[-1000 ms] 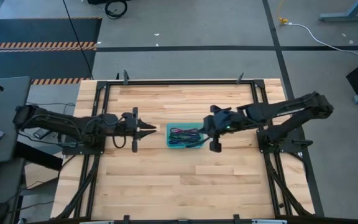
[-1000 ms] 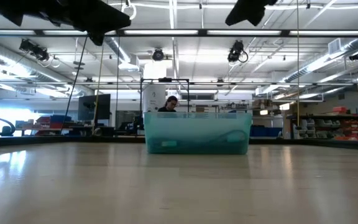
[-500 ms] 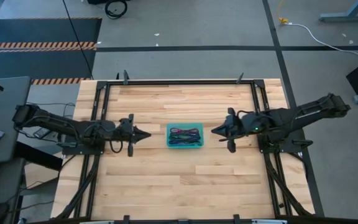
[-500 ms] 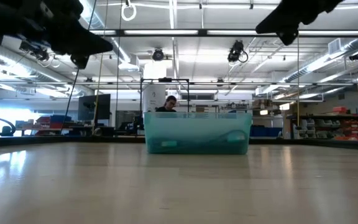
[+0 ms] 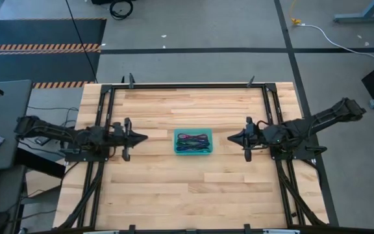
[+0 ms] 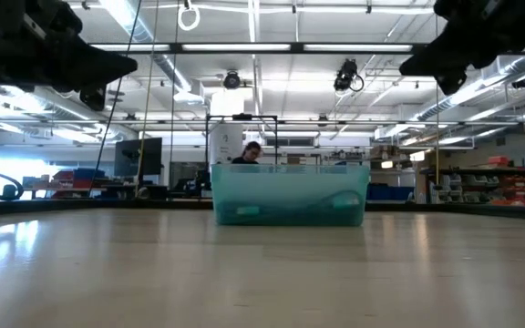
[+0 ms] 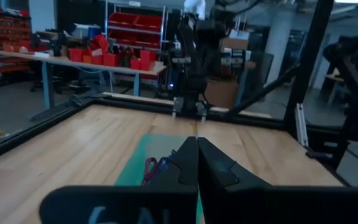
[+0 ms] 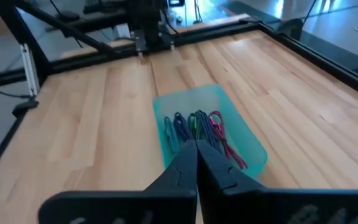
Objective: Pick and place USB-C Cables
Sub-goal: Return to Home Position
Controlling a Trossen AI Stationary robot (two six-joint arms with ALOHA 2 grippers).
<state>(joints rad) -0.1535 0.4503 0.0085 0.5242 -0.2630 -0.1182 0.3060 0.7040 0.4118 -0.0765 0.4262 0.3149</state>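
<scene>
The translucent teal tray [image 5: 193,142] stands at the table's middle, and the USB-C cables [image 8: 194,127] lie side by side in it: teal-blue, purple, dark green and maroon strands show. The tray also shows in the low view [image 6: 289,193]. My left gripper [image 5: 145,137] is shut and empty, left of the tray and above the table. My right gripper [image 5: 230,138] is shut and empty, right of the tray. In each wrist view the shut fingertips [image 7: 197,142] [image 8: 196,144] point toward the tray.
A black metal frame [image 5: 187,85] runs around the wooden table top. The arm bases stand at the table's left and right edges. In the low view a person [image 6: 250,153] shows in the room behind the tray.
Both grippers have drawn back from the tray: the left toward the table's left edge, the right, which stood over the tray's right end, toward the right edge. The cables and tray have stayed put.
</scene>
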